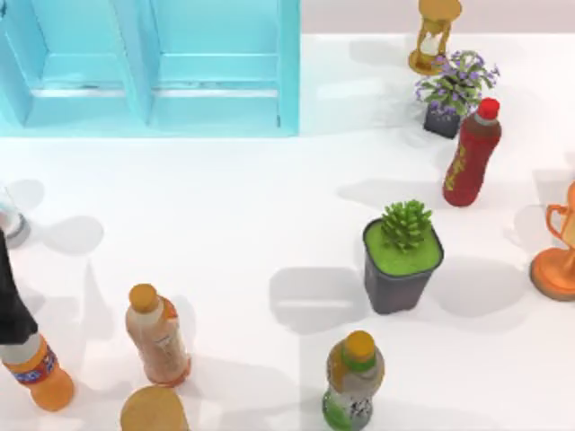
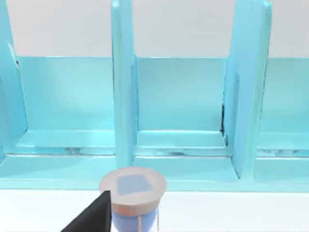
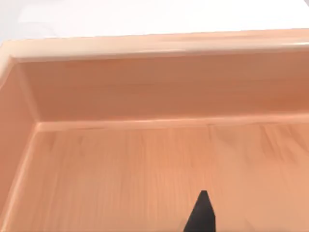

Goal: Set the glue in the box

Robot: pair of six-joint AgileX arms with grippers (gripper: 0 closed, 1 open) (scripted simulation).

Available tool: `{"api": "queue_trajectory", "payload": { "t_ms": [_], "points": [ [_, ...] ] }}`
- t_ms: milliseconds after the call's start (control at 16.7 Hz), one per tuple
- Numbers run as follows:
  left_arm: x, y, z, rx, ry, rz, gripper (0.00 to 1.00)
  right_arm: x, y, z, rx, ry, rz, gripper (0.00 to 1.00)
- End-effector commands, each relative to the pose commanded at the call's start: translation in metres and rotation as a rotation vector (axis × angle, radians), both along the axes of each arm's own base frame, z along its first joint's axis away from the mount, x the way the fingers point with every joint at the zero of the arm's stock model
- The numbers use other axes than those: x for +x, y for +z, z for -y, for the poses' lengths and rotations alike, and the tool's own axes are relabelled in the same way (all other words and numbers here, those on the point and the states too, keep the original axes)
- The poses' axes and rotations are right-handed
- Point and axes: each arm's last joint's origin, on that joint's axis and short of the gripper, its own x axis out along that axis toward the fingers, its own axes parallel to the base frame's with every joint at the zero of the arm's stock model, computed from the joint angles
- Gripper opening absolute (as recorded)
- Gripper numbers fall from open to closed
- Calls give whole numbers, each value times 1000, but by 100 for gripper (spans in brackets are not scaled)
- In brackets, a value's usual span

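Left gripper [image 1: 16,328] at near-left table edge, glue [image 1: 43,377] right at its tip, overlapping it from above. Can't tell whether it's gripped or just touched; open or closed unclear. Box [image 1: 287,72] well apart, far side of the table from the gripper. Blue hourglass [image 2: 133,191] sits between gripper and box. Right gripper [image 3: 203,217] over a wooden tray [image 3: 145,96], state unclear.

Open table [image 1: 225,224] fronts the box [image 1: 287,72] (bottles crowd below).

The box [image 1: 287,63] is large and light turquoise, standing at the counter's far left. Thick dividers split it into at least three open compartments
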Motion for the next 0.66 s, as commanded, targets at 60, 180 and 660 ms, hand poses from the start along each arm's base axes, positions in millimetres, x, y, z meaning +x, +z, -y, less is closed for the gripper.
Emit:
{"api": "queue_trajectory", "payload": {
  "t_ms": [60, 180, 660],
  "points": [
    [0, 0, 0, 0, 0, 0, 100, 0, 0, 0, 0, 0, 0, 68],
    [0, 0, 0, 0, 0, 0, 100, 0, 0, 0, 0, 0, 0, 83],
    [0, 0, 0, 0, 0, 0, 100, 0, 0, 0, 0, 0, 0, 100]
  ]
}}
